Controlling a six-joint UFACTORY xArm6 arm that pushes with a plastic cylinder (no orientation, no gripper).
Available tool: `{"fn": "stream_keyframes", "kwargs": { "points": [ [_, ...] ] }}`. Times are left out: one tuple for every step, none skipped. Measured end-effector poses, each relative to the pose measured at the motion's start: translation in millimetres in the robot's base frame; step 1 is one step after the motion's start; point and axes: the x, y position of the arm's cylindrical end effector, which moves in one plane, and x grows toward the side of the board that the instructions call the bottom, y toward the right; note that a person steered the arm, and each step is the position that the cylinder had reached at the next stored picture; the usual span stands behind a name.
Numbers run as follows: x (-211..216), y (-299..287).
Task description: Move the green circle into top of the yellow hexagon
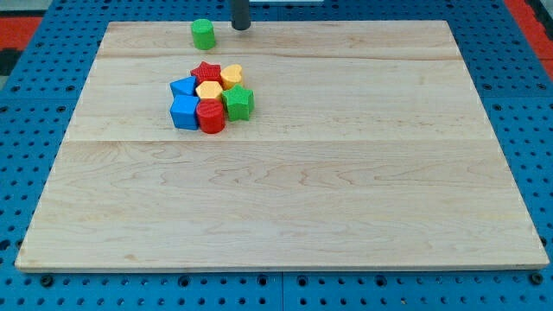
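Hugging the board's (484, 130) top edge: green circle (203, 34), my tip (240, 26).

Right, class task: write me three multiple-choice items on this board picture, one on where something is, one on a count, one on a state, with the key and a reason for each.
1. Where is the green circle?
A. near the view's top, left of my tip
B. inside the cluster
C. at the view's bottom edge

2. How many blocks are in the cluster?
A. four
B. seven
C. ten

3. Is my tip touching the green circle?
A. yes, pressed against it
B. no, bare board lies between them
C. it rests on top of it

Key: 1 A, it sits alone by the board's top edge; 2 B, two blue, two red, two yellow and one green are packed together; 3 B, wood shows between the two.
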Motion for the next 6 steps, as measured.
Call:
{"fn": "stream_keyframes", "kwargs": {
  "points": [
    [21.6,-69.4],
    [52.8,-74.6],
    [74.1,-114.9],
    [88.8,-120.5],
    [93.2,-170.4],
    [108.0,-205.5]
  ]
}}
